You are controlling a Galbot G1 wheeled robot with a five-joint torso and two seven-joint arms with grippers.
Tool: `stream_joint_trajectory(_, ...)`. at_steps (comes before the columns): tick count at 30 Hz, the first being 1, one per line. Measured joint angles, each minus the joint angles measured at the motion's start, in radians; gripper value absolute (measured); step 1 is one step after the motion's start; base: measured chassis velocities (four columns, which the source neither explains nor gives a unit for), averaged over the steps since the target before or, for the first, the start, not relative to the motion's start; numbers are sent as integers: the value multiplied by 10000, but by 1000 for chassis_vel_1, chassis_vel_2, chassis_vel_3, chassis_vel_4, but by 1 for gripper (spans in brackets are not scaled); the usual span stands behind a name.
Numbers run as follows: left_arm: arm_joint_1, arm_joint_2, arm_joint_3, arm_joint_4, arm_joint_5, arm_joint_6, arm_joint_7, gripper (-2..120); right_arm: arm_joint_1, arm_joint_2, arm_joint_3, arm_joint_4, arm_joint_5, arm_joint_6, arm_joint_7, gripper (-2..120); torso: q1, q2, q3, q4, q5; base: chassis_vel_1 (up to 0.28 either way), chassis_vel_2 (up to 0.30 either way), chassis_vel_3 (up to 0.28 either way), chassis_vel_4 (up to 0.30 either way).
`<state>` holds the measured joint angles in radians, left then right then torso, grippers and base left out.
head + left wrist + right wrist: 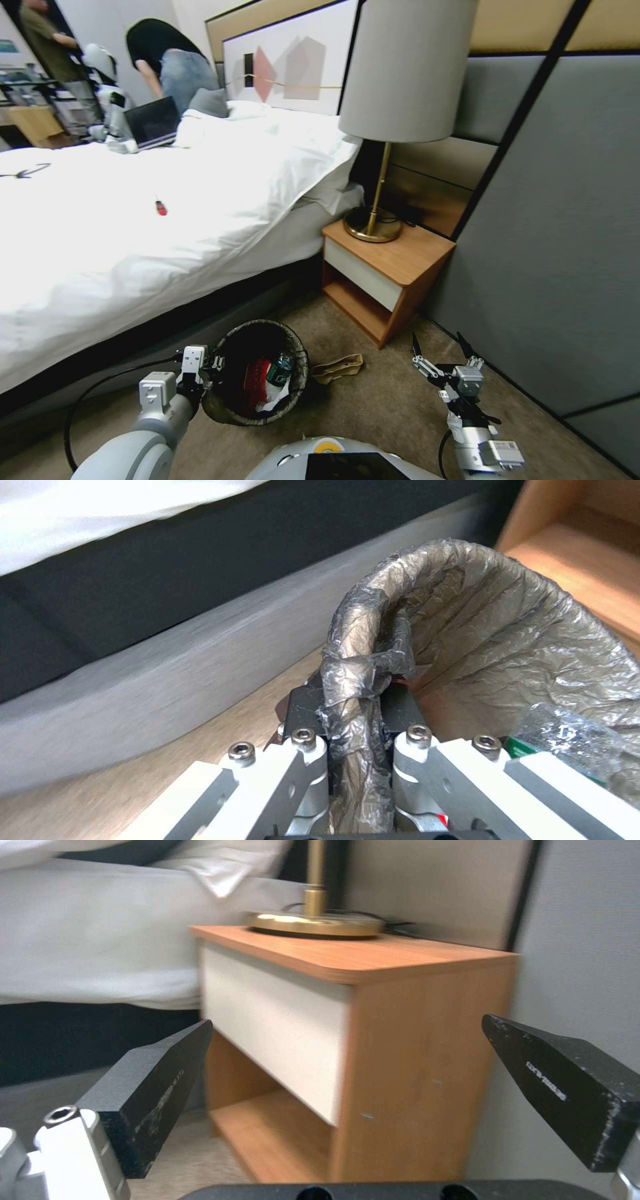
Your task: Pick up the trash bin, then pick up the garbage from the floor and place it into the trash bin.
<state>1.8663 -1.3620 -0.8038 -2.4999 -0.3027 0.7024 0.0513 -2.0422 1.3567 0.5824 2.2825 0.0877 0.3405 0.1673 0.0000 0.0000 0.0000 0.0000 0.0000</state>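
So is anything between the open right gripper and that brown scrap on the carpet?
Nothing visible. The right gripper hangs open above bare carpet, and the brown scrap lies in the open between it and the trash bin, which the left gripper holds by the rim.

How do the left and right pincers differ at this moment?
The left pincer is shut on the trash bin, clamping its bag-lined rim; the right pincer is open and holds nothing. The left pincer sits beside the bed; the right pincer hangs above the carpet, facing the nightstand. Both are well above the floor.
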Motion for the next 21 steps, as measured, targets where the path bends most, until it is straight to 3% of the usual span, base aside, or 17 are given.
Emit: stream_joint_trajectory(21,-37,-8,-34,0,-29,-22,-9,6,8,25,13,-125,1,-1,60,100,0,0,0,0,0,71,69,72,68)
